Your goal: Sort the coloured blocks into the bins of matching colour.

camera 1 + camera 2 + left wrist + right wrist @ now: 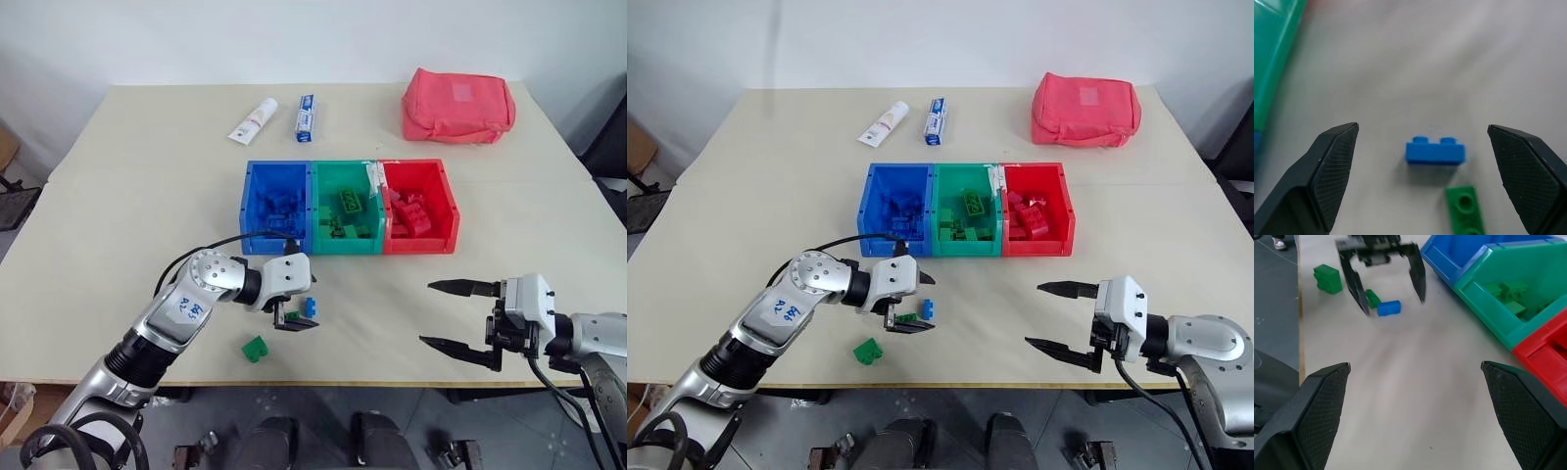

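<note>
On the table (118, 186), head views: blue block (310, 306) lying between the spread fingers of the left gripper (294, 318), a flat green block (906, 317) touching or just beside it, a chunkier green block (256, 349) near the front edge; joined bins (349, 246) beyond, blue, green and red, each already holding bricks; right gripper (460, 315) released, empty, well apart. Left wrist view: blue block (1435, 152) centred between wide-open jaws, on its side, studs pointing away, not yet touched. Right wrist view: same arrangement (1388, 308). Handling, judged: light, rigid, smooth-sided plastic; grip across the short ends, clear of the green neighbour.
</note>
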{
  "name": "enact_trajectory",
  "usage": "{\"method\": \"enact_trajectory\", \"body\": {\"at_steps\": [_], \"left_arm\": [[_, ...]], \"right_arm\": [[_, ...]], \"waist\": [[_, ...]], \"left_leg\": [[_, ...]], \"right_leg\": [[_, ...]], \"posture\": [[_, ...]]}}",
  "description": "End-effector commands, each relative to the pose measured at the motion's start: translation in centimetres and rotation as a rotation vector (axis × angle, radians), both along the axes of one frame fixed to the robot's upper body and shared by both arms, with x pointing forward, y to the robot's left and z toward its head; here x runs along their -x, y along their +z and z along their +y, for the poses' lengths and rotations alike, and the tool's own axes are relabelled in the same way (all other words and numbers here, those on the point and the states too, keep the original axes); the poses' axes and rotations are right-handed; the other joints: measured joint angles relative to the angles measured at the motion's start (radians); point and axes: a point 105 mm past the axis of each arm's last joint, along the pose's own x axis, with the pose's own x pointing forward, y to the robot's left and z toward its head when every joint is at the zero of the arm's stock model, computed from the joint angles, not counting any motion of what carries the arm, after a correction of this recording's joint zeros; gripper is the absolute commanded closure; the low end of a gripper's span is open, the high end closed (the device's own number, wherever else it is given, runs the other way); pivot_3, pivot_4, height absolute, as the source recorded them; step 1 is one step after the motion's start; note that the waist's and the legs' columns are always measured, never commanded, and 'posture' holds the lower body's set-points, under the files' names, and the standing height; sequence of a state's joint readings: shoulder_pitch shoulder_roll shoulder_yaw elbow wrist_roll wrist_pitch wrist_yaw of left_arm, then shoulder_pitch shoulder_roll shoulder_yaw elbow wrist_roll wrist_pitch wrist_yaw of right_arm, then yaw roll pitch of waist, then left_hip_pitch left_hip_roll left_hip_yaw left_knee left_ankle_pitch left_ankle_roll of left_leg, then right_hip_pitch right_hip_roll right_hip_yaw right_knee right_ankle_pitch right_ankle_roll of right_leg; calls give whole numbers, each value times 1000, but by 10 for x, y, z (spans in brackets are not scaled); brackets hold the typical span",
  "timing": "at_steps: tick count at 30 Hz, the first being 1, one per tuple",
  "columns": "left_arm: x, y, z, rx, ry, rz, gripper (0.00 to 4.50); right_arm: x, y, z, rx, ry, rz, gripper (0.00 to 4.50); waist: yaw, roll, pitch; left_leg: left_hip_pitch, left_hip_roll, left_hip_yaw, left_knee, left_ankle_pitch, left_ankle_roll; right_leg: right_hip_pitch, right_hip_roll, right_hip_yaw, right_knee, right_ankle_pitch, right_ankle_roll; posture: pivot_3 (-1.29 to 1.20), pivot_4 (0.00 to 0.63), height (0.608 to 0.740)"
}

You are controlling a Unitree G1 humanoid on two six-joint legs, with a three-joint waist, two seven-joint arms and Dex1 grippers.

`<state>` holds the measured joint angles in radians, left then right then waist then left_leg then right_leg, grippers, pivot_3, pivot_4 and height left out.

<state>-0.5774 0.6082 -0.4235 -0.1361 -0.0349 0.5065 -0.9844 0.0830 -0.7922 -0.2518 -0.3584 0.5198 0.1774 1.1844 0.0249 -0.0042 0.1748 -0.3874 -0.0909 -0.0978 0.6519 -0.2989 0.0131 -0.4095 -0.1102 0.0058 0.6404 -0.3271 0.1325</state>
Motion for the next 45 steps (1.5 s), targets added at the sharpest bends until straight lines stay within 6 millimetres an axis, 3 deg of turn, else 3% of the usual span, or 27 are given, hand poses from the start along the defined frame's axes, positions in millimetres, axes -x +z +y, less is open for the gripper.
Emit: {"method": "enact_trajectory", "body": {"at_steps": [1, 11, 12, 15, 21, 25, 28, 32, 36, 41, 42, 45], "left_arm": [[-2, 2, -2, -21, -3, -9, 0], [-2, 2, -5, 16, -6, 10, 2936], [-3, 2, -2, 24, 9, 9, 3050], [-9, 10, 2, 71, 48, -18, 3047], [-23, 68, 3, 423, 133, -161, 3047], [-60, 112, 30, 570, 412, -411, 3047], [-77, 122, 38, 628, 534, -455, 3047], [-89, 112, 27, 654, 546, -357, 3047], [-96, 114, 26, 651, 536, -293, 1752], [-86, 112, 42, 640, 488, -309, 233], [-82, 113, 45, 644, 472, -315, 17], [-68, 111, 64, 622, 416, -324, 17]], "right_arm": [[6, 11, 4, -17, -10, -45, 21], [8, 10, 2, -12, -38, -41, 0], [7, 11, 2, -17, -39, -47, 0], [4, 15, 4, -45, -47, -63, 0], [-11, 39, 8, -219, -134, -156, 0], [-21, 56, 8, -333, -197, -214, 0], [-24, 56, 9, -325, -196, -216, 0], [-27, 57, 9, -320, -196, -220, 0], [-24, 59, 15, -299, -152, -201, 0], [-24, 56, 14, -270, -145, -200, 0], [-24, 55, 14, -264, -142, -198, 0], [-25, 51, 14, -252, -126, -188, 0]], "waist": [[2, 0, 0], [2, 0, 0], [2, 0, 0], [1, 0, 0], [1, 0, 0], [2, -1, 1], [3, -1, 1], [4, -1, 1], [2, -2, 1], [-6, -2, 1], [-6, -2, 1], [-5, -2, 1]], "left_leg": [[0, 0, 0, 0, 0, 0], [0, -1, 0, 2, 0, 0], [0, -1, -1, 2, 0, 0], [0, -1, -1, 2, 0, 0], [0, 0, -1, 3, 0, 0], [0, 0, -1, 4, 0, 0], [0, -1, -1, 5, 0, 0], [0, -2, -1, 5, 0, 1], [-1, -2, -1, 6, 0, 1], [-1, -1, -1, 5, 0, 0], [-1, -1, -1, 5, 0, 0], [-1, -1, -1, 6, 0, 0]], "right_leg": [[0, 0, 0, 0, 0, 0], [1, 0, 0, 0, 0, 0], [1, 0, 0, 0, 0, 0], [1, 0, 0, 1, 0, 0], [1, -1, 0, 1, 0, 0], [0, -1, 0, 2, 0, 0], [1, 0, -2, 3, 0, 1], [1, 1, -3, 4, 0, 1], [0, 1, -4, 4, 1, 1], [-1, 1, -3, 5, 1, 1], [-1, 1, -3, 5, 1, 1], [-1, 1, -3, 5, 1, 1]], "posture": [[0, 150, 740], [0, 150, 740], [0, 150, 740], [0, 150, 740], [0, 150, 740], [0, 150, 740], [0, 150, 740], [0, 150, 740], [0, 150, 740], [0, 150, 740], [0, 150, 740], [0, 150, 740]]}}
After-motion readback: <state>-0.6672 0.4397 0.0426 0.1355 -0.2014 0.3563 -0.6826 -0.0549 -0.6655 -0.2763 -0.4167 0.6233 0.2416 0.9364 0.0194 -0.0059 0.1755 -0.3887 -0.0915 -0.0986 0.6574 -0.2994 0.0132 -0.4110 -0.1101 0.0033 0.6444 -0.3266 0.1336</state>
